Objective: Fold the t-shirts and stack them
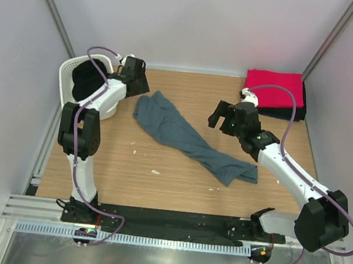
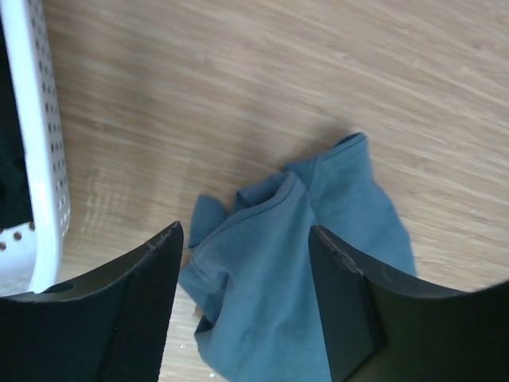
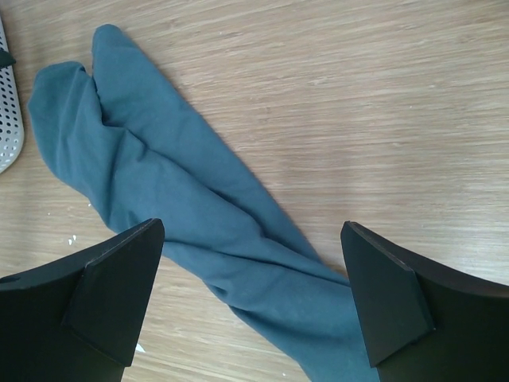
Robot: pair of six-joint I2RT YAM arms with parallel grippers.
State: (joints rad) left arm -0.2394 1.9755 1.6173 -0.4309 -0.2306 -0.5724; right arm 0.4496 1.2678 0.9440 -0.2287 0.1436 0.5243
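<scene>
A slate blue-grey t-shirt [image 1: 189, 136] lies bunched in a long diagonal strip on the wooden table, from back left to front right. It also shows in the left wrist view [image 2: 278, 270] and the right wrist view [image 3: 183, 207]. My left gripper [image 1: 137, 84] is open and empty, above the shirt's back-left end. My right gripper [image 1: 219, 118] is open and empty, above the table just right of the shirt's middle. A folded bright red t-shirt [image 1: 274, 89] lies on a folded black one [image 1: 293, 112] at the back right. A black shirt [image 1: 87, 77] sits in the basket.
A white perforated basket [image 1: 67, 81] stands at the back left, its wall showing in the left wrist view [image 2: 44, 143]. Grey walls close in the table on three sides. Small white crumbs [image 1: 155, 171] lie on the wood near the front.
</scene>
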